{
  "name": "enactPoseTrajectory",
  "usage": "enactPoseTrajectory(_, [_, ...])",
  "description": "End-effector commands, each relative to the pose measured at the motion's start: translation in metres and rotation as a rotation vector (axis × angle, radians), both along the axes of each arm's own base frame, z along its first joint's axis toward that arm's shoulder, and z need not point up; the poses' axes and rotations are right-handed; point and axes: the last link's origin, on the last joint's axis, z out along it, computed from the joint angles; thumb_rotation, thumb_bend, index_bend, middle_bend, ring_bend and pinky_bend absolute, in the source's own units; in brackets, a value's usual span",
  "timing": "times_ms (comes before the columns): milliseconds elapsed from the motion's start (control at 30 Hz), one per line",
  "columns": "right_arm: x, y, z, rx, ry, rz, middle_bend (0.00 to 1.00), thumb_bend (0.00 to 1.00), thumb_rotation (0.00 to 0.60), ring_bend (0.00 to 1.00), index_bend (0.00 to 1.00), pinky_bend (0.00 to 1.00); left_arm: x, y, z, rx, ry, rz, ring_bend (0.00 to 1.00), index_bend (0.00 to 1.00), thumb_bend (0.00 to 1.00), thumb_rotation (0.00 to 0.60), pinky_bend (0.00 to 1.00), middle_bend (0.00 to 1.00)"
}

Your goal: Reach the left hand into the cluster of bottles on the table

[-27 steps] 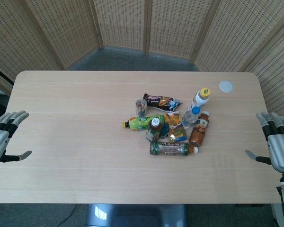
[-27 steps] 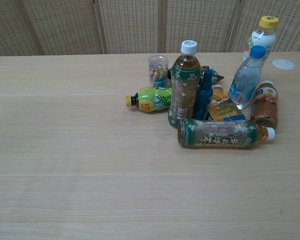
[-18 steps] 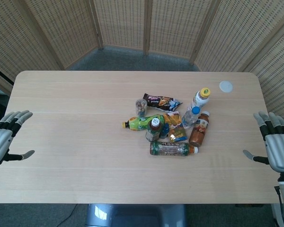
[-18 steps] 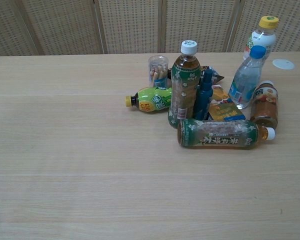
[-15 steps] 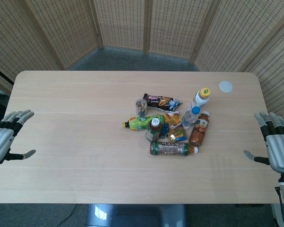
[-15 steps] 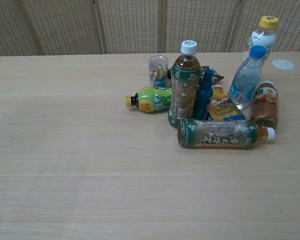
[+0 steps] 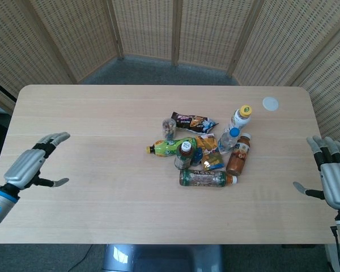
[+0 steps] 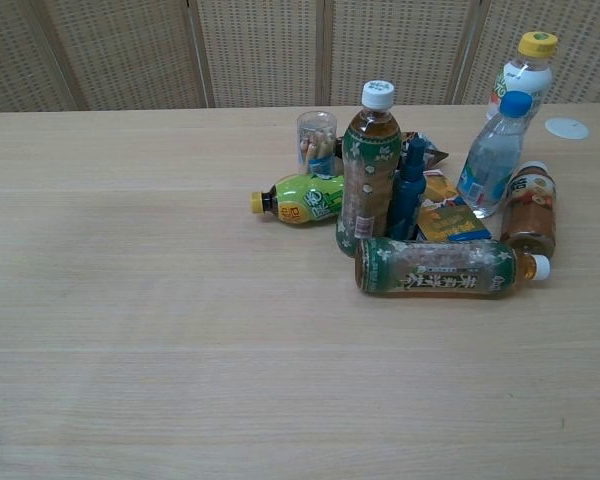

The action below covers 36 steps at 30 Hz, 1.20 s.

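Observation:
A cluster of bottles (image 7: pixel 207 156) sits right of the table's middle. In it a green-labelled tea bottle (image 8: pixel 369 170) stands upright, a second tea bottle (image 8: pixel 440 267) lies on its side in front, and a lime-green bottle (image 8: pixel 305 197) lies to the left. My left hand (image 7: pixel 33 162) hovers open over the table's left part, fingers spread, well short of the cluster. At the table's right edge my right hand (image 7: pixel 333 174) stays open and empty. The chest view shows neither hand.
A clear blue-capped bottle (image 8: pixel 493 155), a yellow-capped bottle (image 8: pixel 523 72), a brown bottle (image 8: pixel 529 212), a small clear cup (image 8: pixel 316 141) and snack packets (image 7: pixel 194 121) belong to the pile. A white lid (image 7: pixel 270 103) lies at the back right. Wicker screens (image 7: pixel 175 31) stand behind the table (image 7: pixel 102 113).
My left hand has moved from the table's left edge in over the tabletop, toward the cluster. The right hand and the bottles have stayed put.

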Motion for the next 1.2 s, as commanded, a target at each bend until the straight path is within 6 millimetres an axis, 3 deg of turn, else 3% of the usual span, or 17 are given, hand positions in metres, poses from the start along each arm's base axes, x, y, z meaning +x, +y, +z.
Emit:
enactPoseTrajectory(33, [0.001, 0.002, 0.002, -0.005, 0.0, 0.0, 0.0, 0.01, 0.504, 0.0, 0.0, 0.0, 0.018, 0.019, -0.029, -0.082, -0.113, -0.012, 0.0, 0.01, 0.22, 0.6, 0.0, 0.0])
enactPoseTrajectory(567, [-0.002, 0.019, 0.013, -0.029, -0.021, -0.017, 0.0, 0.01, 0.505, 0.0, 0.0, 0.0, 0.083, 0.071, -0.138, -0.268, -0.358, 0.009, 0.0, 0.01, 0.22, 0.6, 0.0, 0.0])
enactPoseTrajectory(867, [-0.006, 0.03, 0.028, -0.059, -0.017, -0.034, 0.0, 0.01, 0.503, 0.0, 0.0, 0.0, 0.121, 0.088, -0.203, -0.316, -0.455, 0.018, 0.0, 0.02, 0.22, 0.6, 0.0, 0.0])
enactPoseTrajectory(1200, [-0.009, 0.042, 0.043, -0.09, -0.013, -0.053, 0.0, 0.02, 0.504, 0.0, 0.0, 0.0, 0.168, 0.096, -0.261, -0.353, -0.514, 0.008, 0.0, 0.02, 0.22, 0.6, 0.0, 0.0])
